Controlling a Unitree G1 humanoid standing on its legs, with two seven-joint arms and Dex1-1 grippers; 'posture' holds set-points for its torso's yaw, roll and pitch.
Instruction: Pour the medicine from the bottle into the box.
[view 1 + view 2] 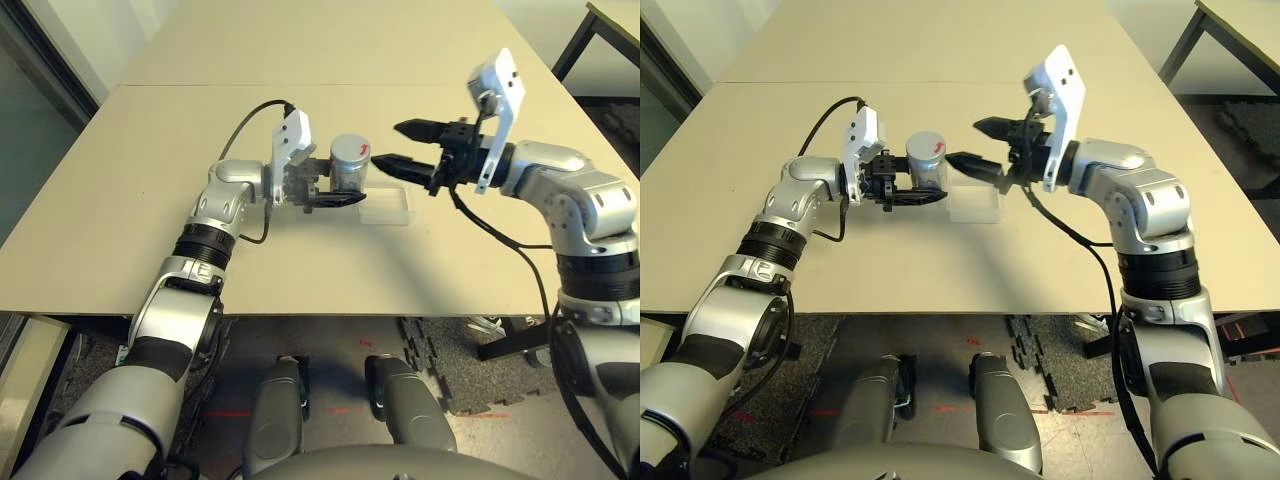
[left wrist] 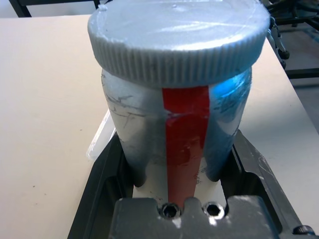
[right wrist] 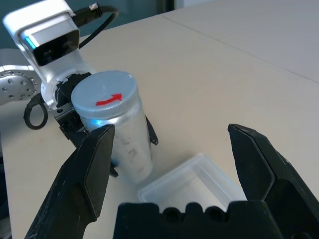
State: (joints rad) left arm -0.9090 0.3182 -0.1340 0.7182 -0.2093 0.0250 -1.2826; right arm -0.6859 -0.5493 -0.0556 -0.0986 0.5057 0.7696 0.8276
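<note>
Silver-grey and upright, the bottle (image 1: pixel 349 166) sat pinched in the left claw (image 1: pixel 335 199), its cap (image 1: pixel 351 150) on, well above the pale surface (image 1: pixel 150 200) in the left eye view. Beside it lay the clear box (image 1: pixel 386 207), and the right claw (image 1: pixel 414 145) hung spread wide just to the side of the cap.

From the right eye, that same open claw pointed at the cap, not touching it.

The left wrist camera showed the fingers (image 2: pixel 107 174) pressed on the bottle's lower body, the ribbed cap free above them.

The right wrist camera looked between its two spread fingers (image 3: pixel 94 164) at the cap's red arrow (image 3: pixel 108 100), with the box below. No pill could be seen.

The step in hand looked like uncapping: the open claw should centre on the ribbed rim, close squarely, and twist as the arrow shows while the left grip holds firm.
</note>
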